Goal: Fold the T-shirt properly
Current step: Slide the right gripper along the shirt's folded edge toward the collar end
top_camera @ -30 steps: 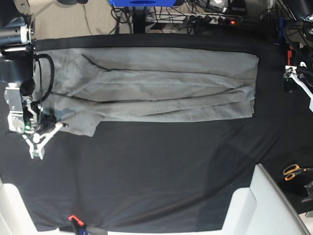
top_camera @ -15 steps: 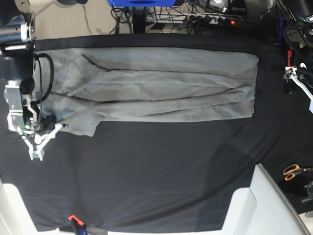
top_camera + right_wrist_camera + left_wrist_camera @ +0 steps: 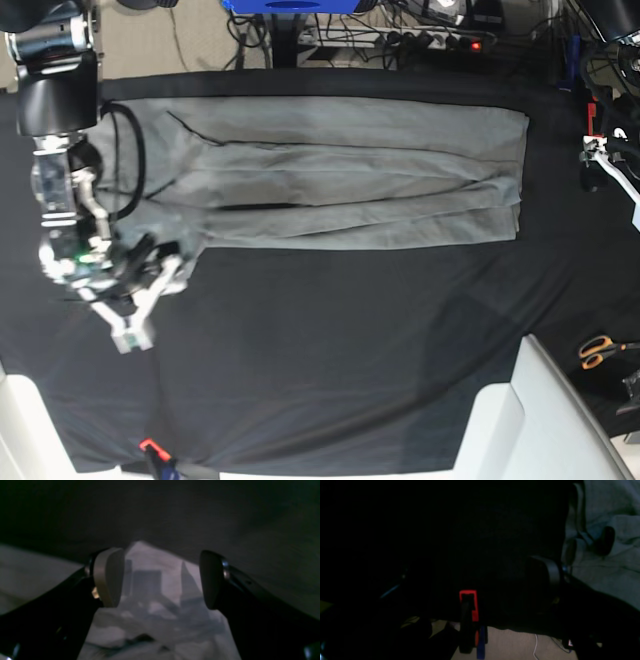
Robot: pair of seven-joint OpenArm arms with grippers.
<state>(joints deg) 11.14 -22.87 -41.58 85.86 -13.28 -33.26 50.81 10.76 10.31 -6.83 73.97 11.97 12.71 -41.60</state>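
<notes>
The T-shirt [image 3: 340, 190] is soft, matt light-grey cloth, creased into long shallow folds across its length. In the right wrist view, its fabric [image 3: 160, 600] looks pale and rumpled, with no sheen. Beneath it, the table cloth [image 3: 330, 360] is matt black fabric, smooth with faint ripples. The right gripper [image 3: 161, 580] has glossy black plastic arms, and its fingertips [image 3: 110, 576] carry smooth, dull grey-beige pads with a small metal fastener beside one. In the base view, its body [image 3: 135, 295] shows white plastic parts and black cable. A clamp [image 3: 469, 605] in the left wrist view has bright red, slightly shiny plastic. The scissors [image 3: 598, 350] have orange plastic handles.
</notes>
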